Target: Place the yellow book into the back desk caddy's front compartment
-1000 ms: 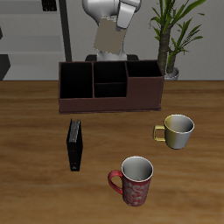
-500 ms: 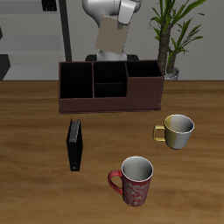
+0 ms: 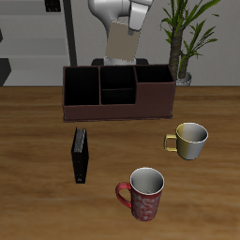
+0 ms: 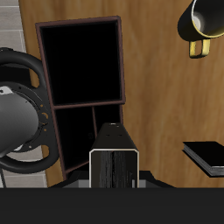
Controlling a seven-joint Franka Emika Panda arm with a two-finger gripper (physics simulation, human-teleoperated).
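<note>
My gripper [image 3: 124,25] is shut on the yellow book [image 3: 121,44], a grey-tan book that hangs upright in the air above and behind the back desk caddy [image 3: 119,111]. The caddy is a long reddish-brown box with a black inside. Its front compartment [image 3: 118,96] is the small cell of the middle section nearer the table's front edge, and it is empty. In the wrist view the book [image 4: 114,162] shows end-on between my fingers, over the caddy's middle section [image 4: 74,131], beside a large end section [image 4: 80,61].
A black book [image 3: 82,155] lies in front of the caddy and also shows in the wrist view [image 4: 206,155]. A yellow mug [image 3: 190,140] and a red patterned mug [image 3: 143,193] stand nearer the front edge. A potted plant [image 3: 187,37] stands behind the caddy's end.
The gripper with the yellow book has shifted slightly sideways toward the plant, staying above and behind the caddy. Nothing on the table has moved.
</note>
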